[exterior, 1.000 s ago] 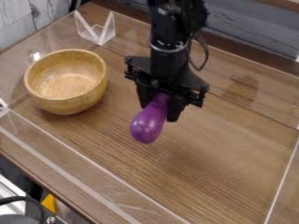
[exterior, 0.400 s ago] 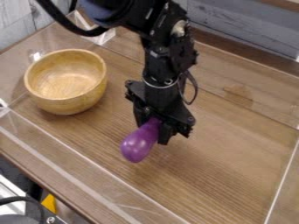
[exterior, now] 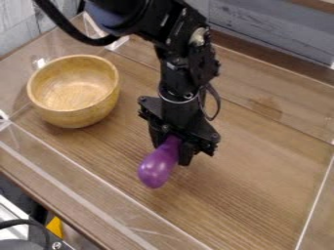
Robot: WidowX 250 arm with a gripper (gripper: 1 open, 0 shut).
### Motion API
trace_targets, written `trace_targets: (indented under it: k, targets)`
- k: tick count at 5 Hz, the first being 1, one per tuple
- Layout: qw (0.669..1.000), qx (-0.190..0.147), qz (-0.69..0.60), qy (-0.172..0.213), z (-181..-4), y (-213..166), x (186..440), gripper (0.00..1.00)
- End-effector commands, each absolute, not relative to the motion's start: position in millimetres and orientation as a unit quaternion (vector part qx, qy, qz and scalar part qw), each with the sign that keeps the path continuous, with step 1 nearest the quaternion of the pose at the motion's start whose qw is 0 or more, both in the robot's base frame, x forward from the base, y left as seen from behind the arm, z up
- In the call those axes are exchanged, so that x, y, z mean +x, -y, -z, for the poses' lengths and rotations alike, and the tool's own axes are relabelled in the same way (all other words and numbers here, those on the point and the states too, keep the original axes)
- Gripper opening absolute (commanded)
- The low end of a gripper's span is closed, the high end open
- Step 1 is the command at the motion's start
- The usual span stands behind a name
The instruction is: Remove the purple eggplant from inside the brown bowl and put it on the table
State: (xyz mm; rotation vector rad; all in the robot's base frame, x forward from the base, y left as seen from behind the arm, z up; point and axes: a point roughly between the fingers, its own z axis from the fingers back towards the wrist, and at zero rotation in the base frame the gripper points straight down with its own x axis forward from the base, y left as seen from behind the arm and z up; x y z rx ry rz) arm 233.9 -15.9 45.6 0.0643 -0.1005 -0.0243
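1. Eggplant first: in the camera view, the purple eggplant [exterior: 156, 166] hung from the gripper [exterior: 177, 151], whose fingers were partly closed around its upper end. Compared with a second earlier it had come lower and nearer the front, its free end down toward the table [exterior: 261, 176]; whether it touched I could not tell.
2. The brown bowl [exterior: 74, 90] sat empty, well apart to the left.
3. By my reading, only setting it down, letting go and lifting away remained.
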Motion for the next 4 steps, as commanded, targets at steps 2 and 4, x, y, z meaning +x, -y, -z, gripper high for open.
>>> trace_targets:
  k: [2,4]
  targets:
    - [0.997,0.022,0.017,0.067,-44.5,25,242,0.00]
    - [0.997,0.011,0.022,0.067,-35.0,27,241,0.00]
